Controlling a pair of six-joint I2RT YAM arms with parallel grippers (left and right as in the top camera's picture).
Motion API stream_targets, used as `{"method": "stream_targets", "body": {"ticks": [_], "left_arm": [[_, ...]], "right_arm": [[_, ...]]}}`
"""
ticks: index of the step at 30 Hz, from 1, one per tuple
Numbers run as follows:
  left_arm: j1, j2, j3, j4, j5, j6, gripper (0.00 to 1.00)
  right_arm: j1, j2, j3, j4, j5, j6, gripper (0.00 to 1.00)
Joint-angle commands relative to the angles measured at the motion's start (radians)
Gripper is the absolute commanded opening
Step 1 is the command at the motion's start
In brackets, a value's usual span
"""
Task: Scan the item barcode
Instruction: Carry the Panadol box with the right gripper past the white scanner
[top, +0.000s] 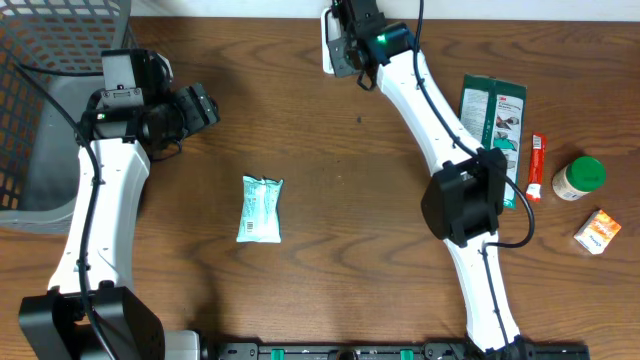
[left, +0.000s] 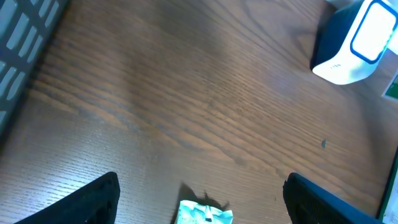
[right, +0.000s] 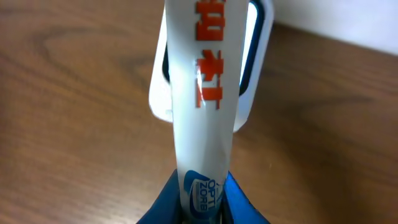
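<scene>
Overhead: right gripper (top: 350, 48) is over the scanner (top: 327, 45), and left gripper (top: 205, 103) is well apart. Left wrist: jaws wide and empty above a teal packet (left: 206, 214). Right wrist: jaws clamped narrow on the white tube (right: 200, 112), which lies across the scanner window, so presentation appears to be under way; no barcode is visible, so rotating the tube is likely required next.

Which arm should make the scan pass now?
Right. The right gripper is shut on the white red-printed sachet, held right at the scanner; the left gripper is open, empty, by the teal packet.
</scene>
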Motion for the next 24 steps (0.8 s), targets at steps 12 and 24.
{"method": "stream_targets", "body": {"ticks": [12,24], "left_arm": [[0.001,-0.008,0.011,-0.002,0.001,0.002,0.86],[0.001,-0.008,0.011,-0.002,0.001,0.002,0.86]], "right_arm": [[-0.029,0.039,0.02,0.029,-0.042,0.052,0.11],[-0.027,0.086,0.018,0.036,-0.045,0.052,0.11]]}}
